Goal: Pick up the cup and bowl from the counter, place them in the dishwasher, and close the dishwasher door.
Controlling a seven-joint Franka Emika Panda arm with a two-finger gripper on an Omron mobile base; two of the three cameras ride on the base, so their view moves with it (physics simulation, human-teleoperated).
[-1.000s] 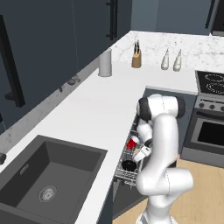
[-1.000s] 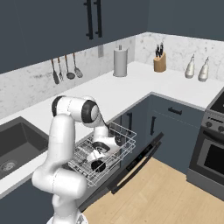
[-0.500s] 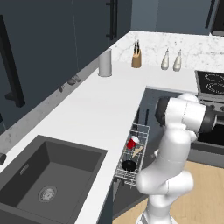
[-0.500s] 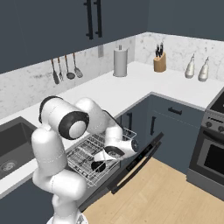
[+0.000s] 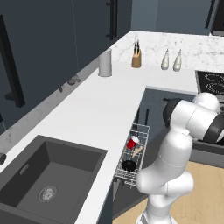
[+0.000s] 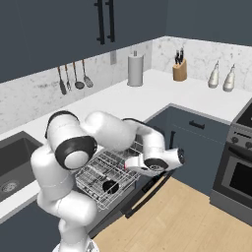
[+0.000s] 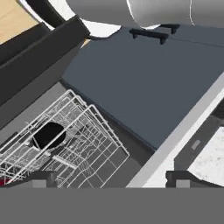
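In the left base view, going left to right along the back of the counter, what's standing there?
Grey cylinder → knife block → two pale bottles side by side → stove top at the right edge.

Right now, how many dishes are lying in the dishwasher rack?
2. The red cup lies toward the back of the wire rack; the black bowl sits nearer its front end. The arm covers part of the rack, so another could be hidden.
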